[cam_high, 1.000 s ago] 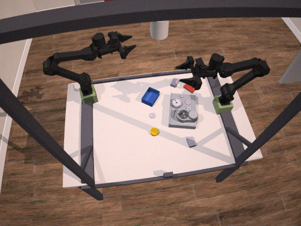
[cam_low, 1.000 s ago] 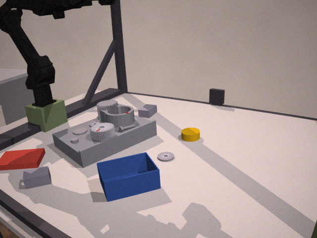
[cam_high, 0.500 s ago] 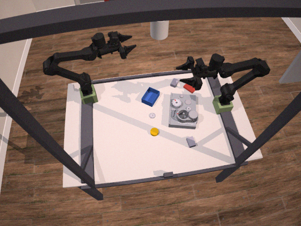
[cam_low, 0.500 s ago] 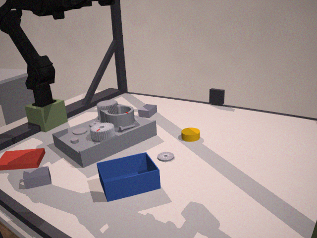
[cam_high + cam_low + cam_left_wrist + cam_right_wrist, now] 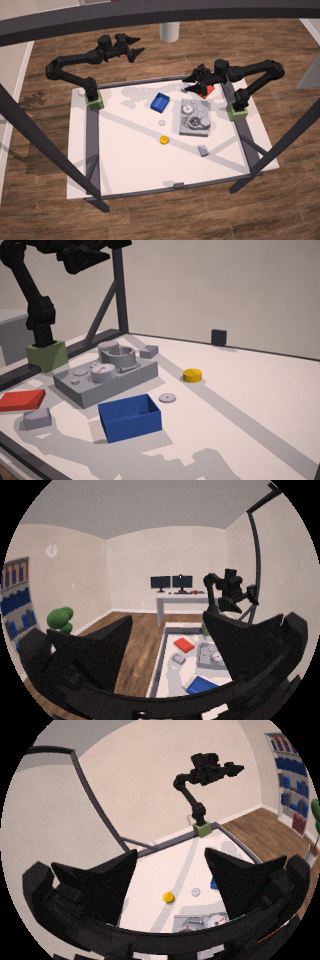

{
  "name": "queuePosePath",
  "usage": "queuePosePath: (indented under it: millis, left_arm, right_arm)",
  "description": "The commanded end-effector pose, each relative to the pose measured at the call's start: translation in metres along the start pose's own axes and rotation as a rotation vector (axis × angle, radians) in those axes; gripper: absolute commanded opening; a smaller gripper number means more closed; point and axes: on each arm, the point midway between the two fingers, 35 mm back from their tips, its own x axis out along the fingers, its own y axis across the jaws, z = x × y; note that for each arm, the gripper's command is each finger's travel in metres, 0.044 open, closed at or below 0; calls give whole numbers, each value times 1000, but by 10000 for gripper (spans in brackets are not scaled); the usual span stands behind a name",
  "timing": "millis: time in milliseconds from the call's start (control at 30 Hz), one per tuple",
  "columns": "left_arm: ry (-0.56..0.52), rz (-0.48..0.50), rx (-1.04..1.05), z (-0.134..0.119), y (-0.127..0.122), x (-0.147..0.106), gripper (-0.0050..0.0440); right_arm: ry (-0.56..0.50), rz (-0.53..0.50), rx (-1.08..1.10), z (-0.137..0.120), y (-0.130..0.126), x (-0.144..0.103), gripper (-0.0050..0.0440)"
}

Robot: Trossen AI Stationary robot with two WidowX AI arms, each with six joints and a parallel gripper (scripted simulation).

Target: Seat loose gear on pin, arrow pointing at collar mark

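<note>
The gear with the painted red arrow (image 5: 187,109) sits on the grey fixture plate (image 5: 194,117); it also shows in the exterior view (image 5: 103,372). The open-sided collar (image 5: 194,123) (image 5: 128,353) with its red mark stands beside it on the plate, next to a larger gear. My right gripper (image 5: 189,83) is open and empty, up in the air over the table's back right, above a grey block (image 5: 185,87) and a red block (image 5: 208,90). My left gripper (image 5: 138,45) is open and empty, high beyond the table's back edge.
A blue bin (image 5: 160,102) stands left of the plate. A small flat gear (image 5: 161,122) and a yellow disc (image 5: 164,139) lie on the table in front of it. Another grey block (image 5: 203,150) lies near the plate's front. Dark frame beams cross overhead.
</note>
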Motion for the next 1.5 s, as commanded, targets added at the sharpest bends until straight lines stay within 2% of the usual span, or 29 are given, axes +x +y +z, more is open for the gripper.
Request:
queuePosePath:
  millis: [0, 400, 467, 767, 967, 1033, 1267, 1467]
  left_arm:
    - [-23, 0, 0, 9, 0, -1, 400]
    - [-23, 0, 0, 9, 0, -1, 400]
    - [-23, 0, 0, 9, 0, -1, 400]
    - [-23, 0, 0, 9, 0, -1, 400]
    - [-23, 0, 0, 9, 0, -1, 400]
    - [-23, 0, 0, 9, 0, -1, 400]
    - [-23, 0, 0, 9, 0, -1, 400]
    - [-23, 0, 0, 9, 0, -1, 400]
  right_arm:
    - [43, -28, 135, 0, -3, 8, 375]
    - [253, -262, 667, -48, -34, 34, 375]
    - [253, -262, 667, -48, -34, 34, 375]
    - [337, -518, 1052, -85, -57, 44, 375]
    - [347, -719, 1295, -109, -72, 45, 375]
    - [347, -719, 1295, -109, -72, 45, 375]
    - [306, -987, 1555, -136, -88, 42, 375]
    - [215, -1231, 1753, -156, -100, 36, 375]
